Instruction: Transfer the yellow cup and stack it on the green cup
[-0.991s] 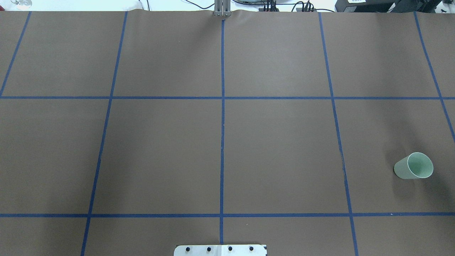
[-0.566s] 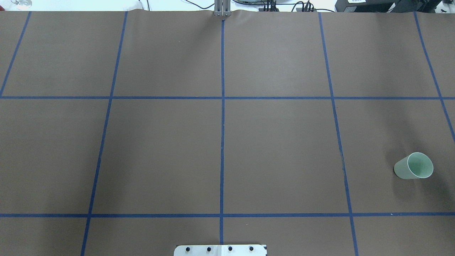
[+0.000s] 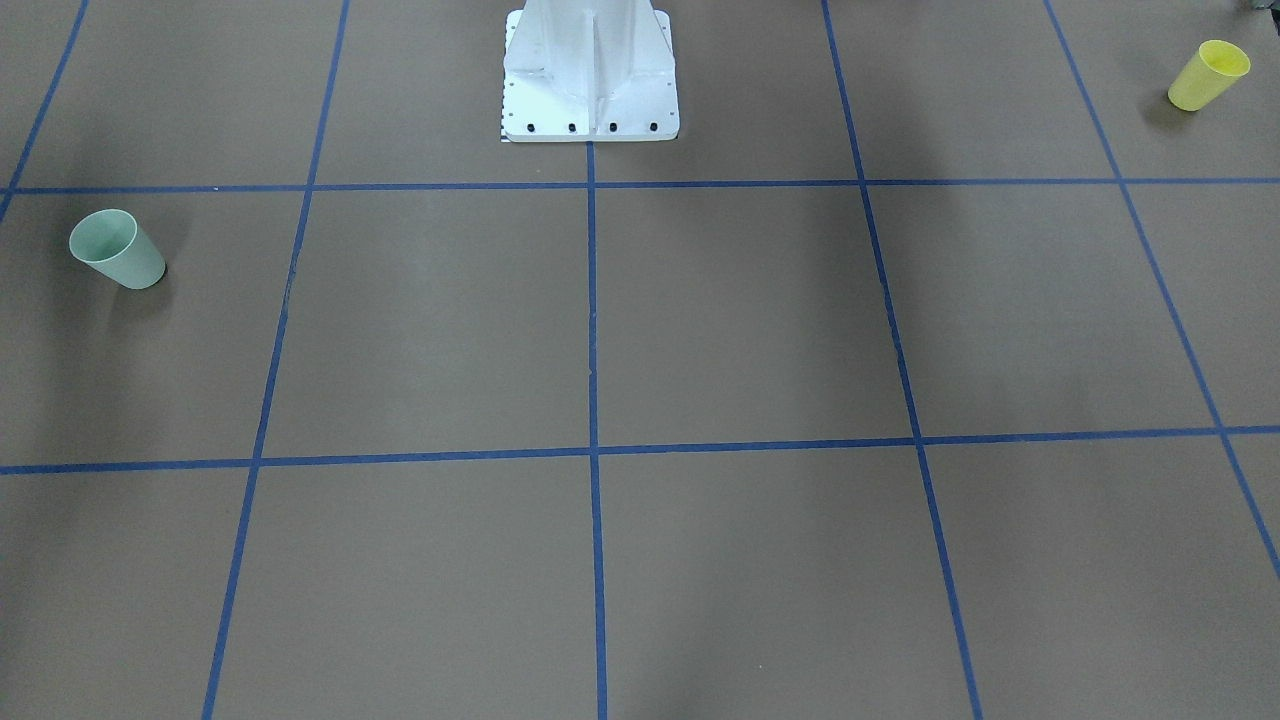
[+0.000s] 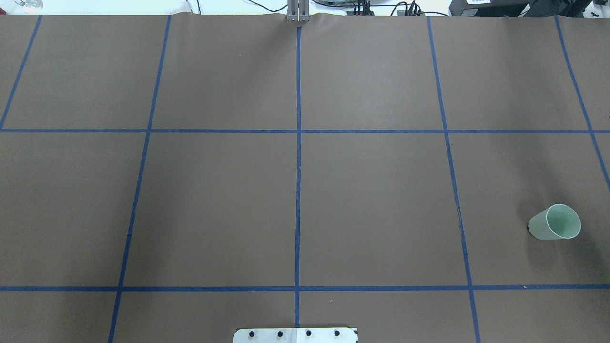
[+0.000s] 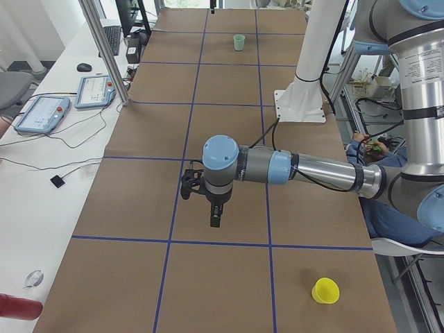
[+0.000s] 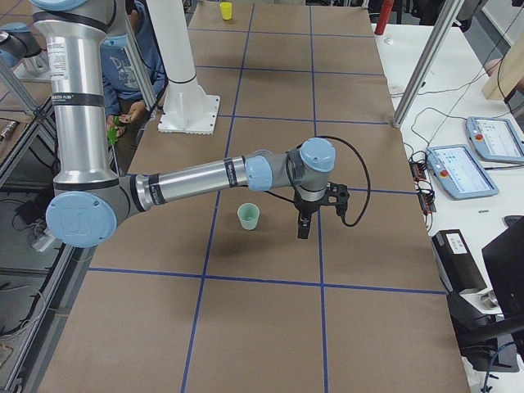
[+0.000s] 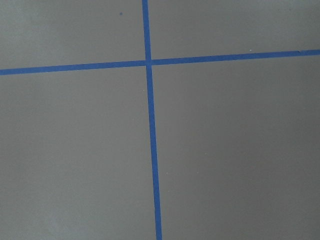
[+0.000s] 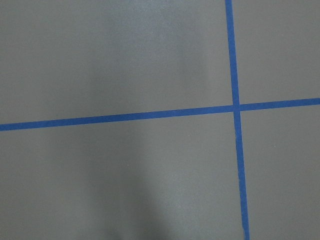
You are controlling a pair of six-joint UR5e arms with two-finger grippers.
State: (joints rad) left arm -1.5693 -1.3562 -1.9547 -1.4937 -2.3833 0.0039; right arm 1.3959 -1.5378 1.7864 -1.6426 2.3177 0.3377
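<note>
Nothing has shifted between the overhead pictures: the green cup keeps its spot at lower right, upright with its mouth up. The yellow cup stands at the front view's upper right, long axis vertical, wide rim up, base on the brown table. The cups are well apart. In the side views the left gripper points down at mid-frame and the right gripper points down near the green cup. Whether either claw is wide or narrow cannot be told.
</note>
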